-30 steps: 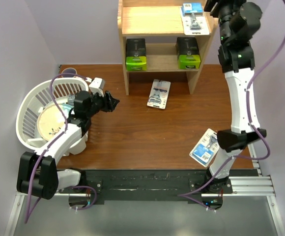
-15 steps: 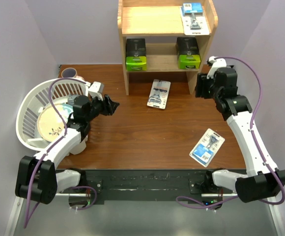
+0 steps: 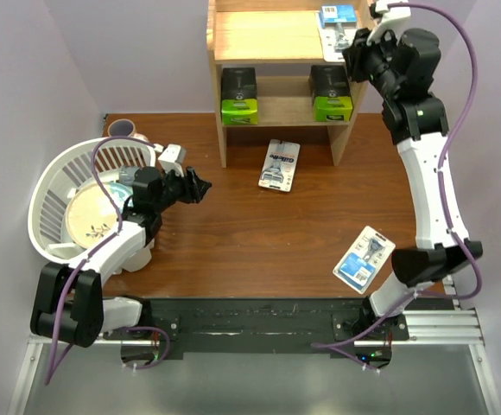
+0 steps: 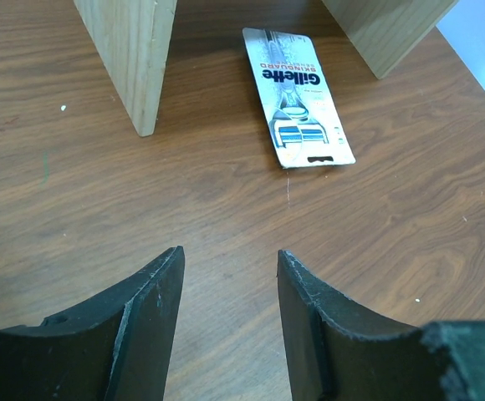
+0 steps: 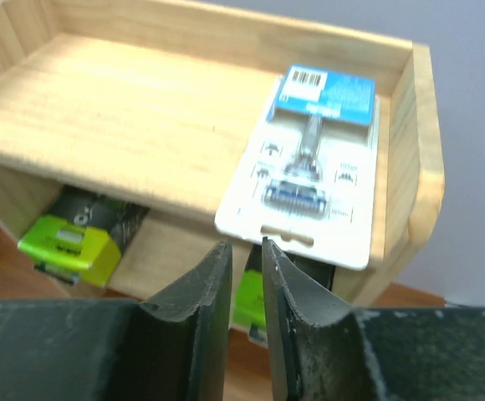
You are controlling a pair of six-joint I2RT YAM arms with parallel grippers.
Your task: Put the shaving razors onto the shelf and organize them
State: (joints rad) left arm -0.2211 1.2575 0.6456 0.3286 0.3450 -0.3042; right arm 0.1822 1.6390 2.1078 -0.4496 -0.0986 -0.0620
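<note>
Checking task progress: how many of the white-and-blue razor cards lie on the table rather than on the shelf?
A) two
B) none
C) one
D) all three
A: the first card lies on the table in front of the shelf, the second card lies toward the near right corner, and only the third card sits on the top tier.
</note>
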